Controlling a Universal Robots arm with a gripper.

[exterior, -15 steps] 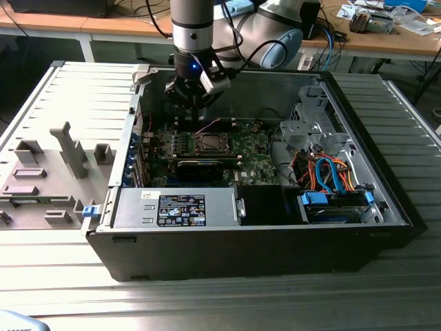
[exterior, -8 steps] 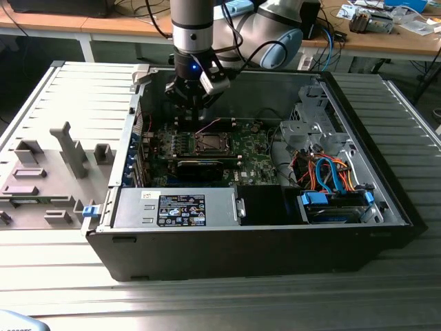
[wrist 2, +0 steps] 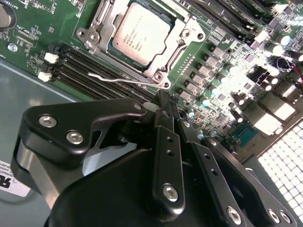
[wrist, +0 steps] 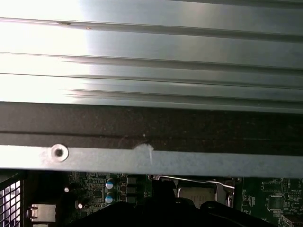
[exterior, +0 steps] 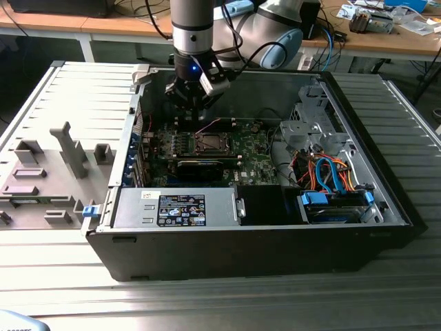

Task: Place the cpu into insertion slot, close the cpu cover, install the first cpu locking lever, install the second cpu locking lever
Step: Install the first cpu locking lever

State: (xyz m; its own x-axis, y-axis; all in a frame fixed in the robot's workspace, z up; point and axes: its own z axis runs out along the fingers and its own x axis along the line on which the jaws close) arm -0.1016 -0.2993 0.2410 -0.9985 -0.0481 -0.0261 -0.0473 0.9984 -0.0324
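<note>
In the exterior view the arm stands upright, its claw (exterior: 194, 102) pointing down inside the open computer case (exterior: 386, 200), above the insertion slot (exterior: 208, 143). In the second wrist view the claw's fingers (wrist 2: 166, 142) are closed together, holding nothing; the cpu (wrist 2: 140, 34) sits in the slot under the cpu cover (wrist 2: 182, 40), beside a thin locking lever (wrist 2: 125, 80).

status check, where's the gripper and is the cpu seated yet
Gripper shut, empty, above the board beside the socket. Cpu seated in insertion slot, cpu cover down around it. One thin locking lever sticking out, unlatched.
</note>
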